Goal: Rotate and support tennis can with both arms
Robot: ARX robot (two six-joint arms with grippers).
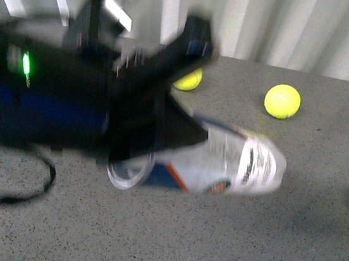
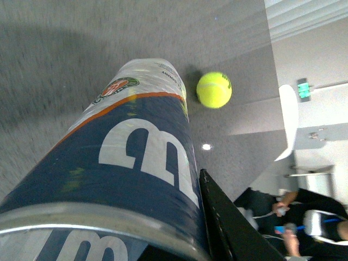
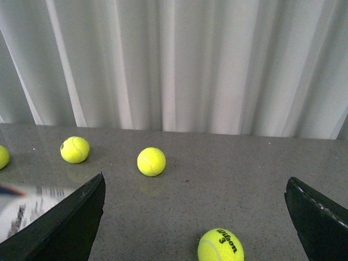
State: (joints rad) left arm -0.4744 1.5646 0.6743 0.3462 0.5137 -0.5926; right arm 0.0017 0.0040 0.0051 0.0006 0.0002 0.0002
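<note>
Front view, from my remote station: the left arm (image 1: 44, 98), green light (image 1: 25, 62) glowing, fills the near side of the scene in heavy blur. A black cable (image 1: 26, 196) loops beneath it on the grey bench (image 1: 211, 249). As far as the blur lets me judge, the left gripper (image 1: 168, 126) is clenched on the tennis can (image 1: 228, 162). The can is held near its metal-rimmed end and lies over on its side, its far end reaching out past the fingertips. I cannot tell whether it touches the bench. Two yellow-green tennis balls sit beyond the gripper, one (image 1: 188, 80) just behind the fingers and another (image 1: 282, 100) farther out, past the can's far end. A white curtain (image 1: 270, 21) closes the background.

Left wrist view: the can (image 2: 136, 157) runs straight out from the gripper, showing its navy label, white W, orange stripe and round emblem. One black finger (image 2: 228, 228) lies along its side, and the other is hidden behind the can. A ball (image 2: 213, 89) rests just off the can's far end. A person (image 2: 310, 217) in dark clothing shows at the room's edge.

Right wrist view: the right gripper (image 3: 194, 185) stands released, its fingers (image 3: 70, 223) spread wide. The can's blurred pale end (image 3: 24, 212) shows just outside one finger. Ahead of this gripper lie two balls (image 3: 75, 149) (image 3: 151, 161), with a third (image 3: 220, 246) close in between the fingers and a sliver of a fourth (image 3: 1, 156) at the edge.
</note>
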